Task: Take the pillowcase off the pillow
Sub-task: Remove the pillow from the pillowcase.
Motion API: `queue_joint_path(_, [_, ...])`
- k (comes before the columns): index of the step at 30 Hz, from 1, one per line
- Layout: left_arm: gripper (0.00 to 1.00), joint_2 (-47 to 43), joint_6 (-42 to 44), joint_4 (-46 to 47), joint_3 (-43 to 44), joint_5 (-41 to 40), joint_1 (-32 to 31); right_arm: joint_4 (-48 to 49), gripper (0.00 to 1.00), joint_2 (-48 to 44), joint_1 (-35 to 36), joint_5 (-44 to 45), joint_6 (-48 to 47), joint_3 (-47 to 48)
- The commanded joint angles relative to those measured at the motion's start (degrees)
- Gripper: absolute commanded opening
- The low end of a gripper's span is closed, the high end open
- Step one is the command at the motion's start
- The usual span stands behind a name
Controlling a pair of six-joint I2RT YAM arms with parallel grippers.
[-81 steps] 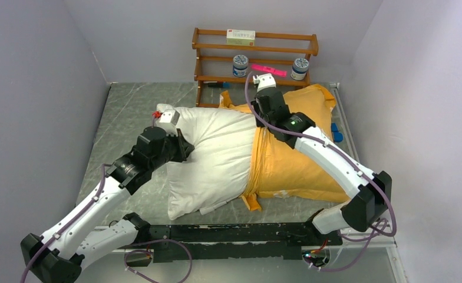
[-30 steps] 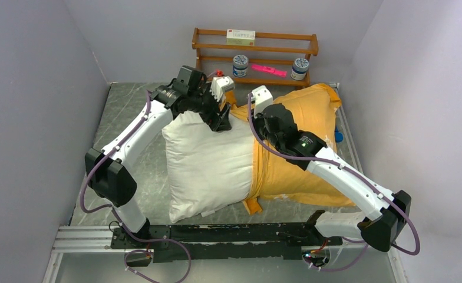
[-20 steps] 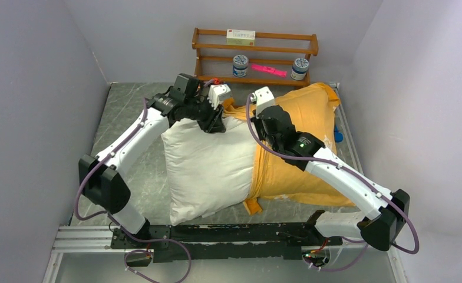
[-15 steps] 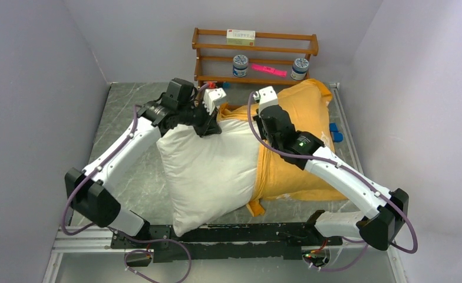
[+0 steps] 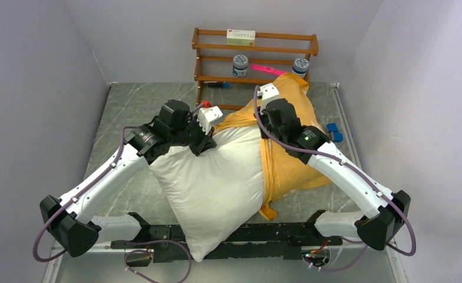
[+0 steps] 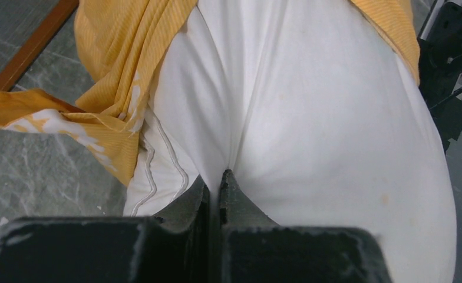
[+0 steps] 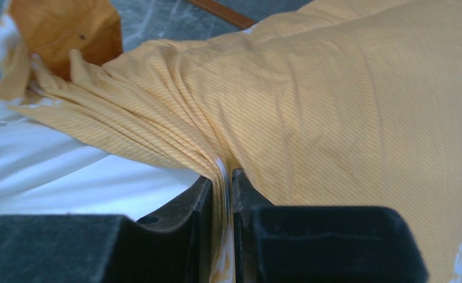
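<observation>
The white pillow (image 5: 214, 188) lies slanted across the table's middle, its near corner over the front rail. The orange-yellow pillowcase (image 5: 287, 159) covers only its far right end. My left gripper (image 5: 204, 143) is shut on a pinch of the pillow's white fabric at its far left edge; the left wrist view shows the pillow (image 6: 311, 118) pinched between my fingers (image 6: 215, 187), with the pillowcase (image 6: 122, 71) bunched beyond. My right gripper (image 5: 268, 127) is just opening on the gathered rim of the pillowcase (image 7: 311, 94), with the pillow (image 7: 69, 171) showing white to its left.
A wooden shelf rack (image 5: 255, 56) stands at the back wall with two jars (image 5: 240, 65), a box (image 5: 241, 36) and a pink item (image 5: 264, 69). Blue objects (image 5: 333, 131) lie at the right wall. Grey side walls close in the table (image 5: 131, 109).
My left gripper has taken a new grip on the pillow, and the pillow's near corner has swung toward the front. My right gripper held the case's rim and moved slightly toward the front. The case has bunched up narrower.
</observation>
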Motion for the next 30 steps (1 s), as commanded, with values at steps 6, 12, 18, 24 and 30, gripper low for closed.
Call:
queue_joint_path(6, [0.05, -3.43, -0.82, -0.91, 1.36, -0.20, -0.53, -1.70, 0.54, 5.81, -2.34, -18.22, -4.68, 16.08])
queue_joint_path(12, [0.05, -4.05, -0.73, 0.37, 0.45, 1.06, -0.96, -4.01, 0.72, 14.02, -2.25, -23.98, -3.87, 23.68])
queue_joint_path(18, [0.05, -4.27, -0.07, 0.41, 0.53, 1.61, -1.35, -7.10, 0.81, 23.68, -0.83, -27.58, -4.29, 31.00])
queue_joint_path(24, [0.05, -4.53, 0.29, 0.43, 0.23, 1.75, -1.55, -12.45, 0.83, 31.25, 1.85, -29.58, -4.93, 36.61])
queue_joint_path(30, [0.05, -5.34, 0.82, -0.32, 0.67, -0.49, -1.55, -18.56, 0.73, 36.19, 2.11, -25.96, -9.05, 37.84])
